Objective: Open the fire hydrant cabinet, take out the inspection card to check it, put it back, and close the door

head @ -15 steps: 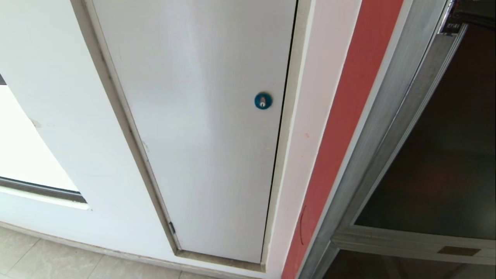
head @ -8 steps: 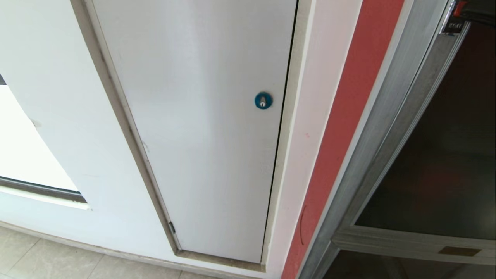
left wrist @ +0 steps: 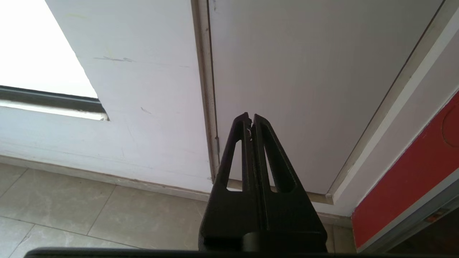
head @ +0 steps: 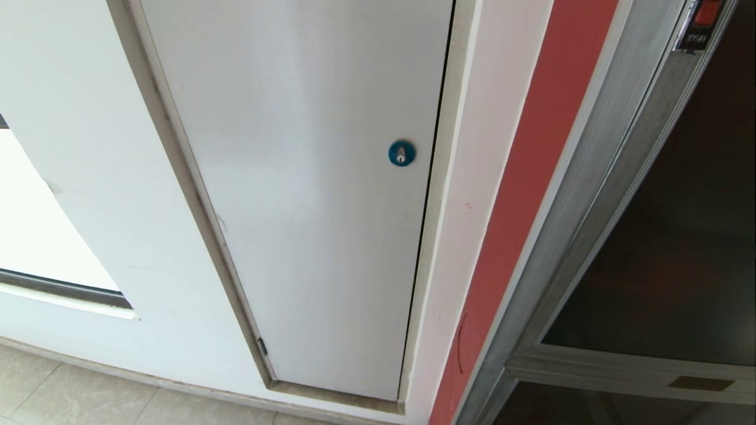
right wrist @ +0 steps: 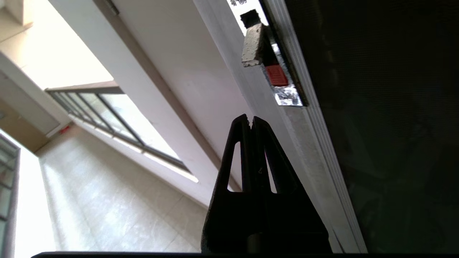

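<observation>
- Two big surfaces fill our head view: a white panel (head: 307, 195) with a round blue lock (head: 401, 153) on the left, and the door (head: 679, 236) of dark tinted glass on the right.
- Between them we see a pale wall strip (head: 466, 177) and a red strip (head: 531, 177), both running down to the tiled floor (head: 71, 395).
- We see the door's silver aluminium frame (head: 596, 195) as a long slanted edge; a lower crossbar (head: 626, 373) carries a small brass-coloured plate (head: 700, 382).
- Behind the tinted glass we make out only a dim reddish dark; we cannot tell what the fire hydrant cabinet holds, and the inspection card shows in none of our views.
- In the right wrist view we see open corridor floor (right wrist: 107, 208) and a row of windows (right wrist: 118, 118) off to one side of the door frame.
- Our right gripper (right wrist: 251, 120) has its fingers pressed together and empty; it sits near the door frame, a little short of the latch.
- Our left gripper (left wrist: 250, 118) hangs low before the white panel's bottom edge, fingers together, holding nothing.
- Smallest, the orange-red latch (right wrist: 277, 75) sits in a shiny plate on the frame edge, with a grey block (right wrist: 252, 44) just beside it.
</observation>
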